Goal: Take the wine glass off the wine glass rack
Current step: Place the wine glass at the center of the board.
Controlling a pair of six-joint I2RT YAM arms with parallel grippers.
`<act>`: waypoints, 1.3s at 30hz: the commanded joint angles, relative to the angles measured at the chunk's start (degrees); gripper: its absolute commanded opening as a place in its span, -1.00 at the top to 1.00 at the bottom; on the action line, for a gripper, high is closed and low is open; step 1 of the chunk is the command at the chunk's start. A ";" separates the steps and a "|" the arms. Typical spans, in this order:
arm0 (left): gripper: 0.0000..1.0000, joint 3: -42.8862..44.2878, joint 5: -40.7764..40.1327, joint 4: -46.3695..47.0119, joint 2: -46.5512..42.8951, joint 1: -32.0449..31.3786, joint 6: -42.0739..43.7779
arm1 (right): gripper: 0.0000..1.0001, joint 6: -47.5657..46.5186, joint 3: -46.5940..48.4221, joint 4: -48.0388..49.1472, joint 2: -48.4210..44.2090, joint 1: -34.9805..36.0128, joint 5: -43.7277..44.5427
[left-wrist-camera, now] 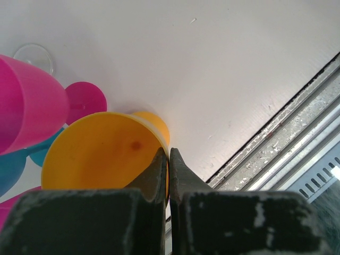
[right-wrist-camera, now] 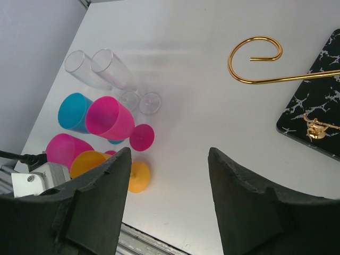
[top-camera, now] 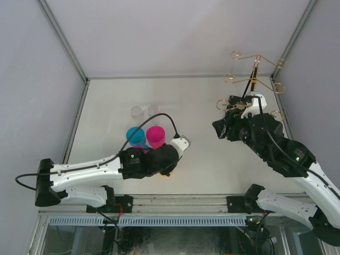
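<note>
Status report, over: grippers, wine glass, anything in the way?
Left gripper shut on orange wine glass rim. Right gripper open, empty, by rack. Visible loops bare. Pink glass close beside orange one.

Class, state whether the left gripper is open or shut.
Shut: the left gripper pinches the orange glass rim between its fingers.

The wine glass rack (top-camera: 256, 71) is shiny gold wire. Its base (right-wrist-camera: 319, 106) is black with thin white lines like cracks, and a bit of gold on it. The orange wine glass (left-wrist-camera: 101, 156) is orange-yellow all over, with a small dark spot inside. The pink wine glass (right-wrist-camera: 109, 118) is bright pink, and the blue wine glass (right-wrist-camera: 73, 110) is sky blue. A second pink glass (right-wrist-camera: 61, 149) is the same pink. Two clear glasses (right-wrist-camera: 109, 68) are see-through. The table (top-camera: 212, 154) is white. The left gripper (left-wrist-camera: 169, 153) and right gripper (right-wrist-camera: 169, 154) are black.
</note>
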 commanded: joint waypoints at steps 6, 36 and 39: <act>1.00 -2.00 -3.37 1.17 0.84 -0.07 0.61 | -0.18 0.78 0.01 1.36 -0.30 0.19 0.68; 0.48 -2.91 -4.02 1.31 -2.58 2.91 -1.84 | -0.20 0.19 -0.38 1.35 -1.13 0.37 1.21; 0.48 -2.36 -4.55 0.63 -3.07 2.98 -1.79 | -0.20 0.04 -0.38 1.45 -1.11 0.37 1.18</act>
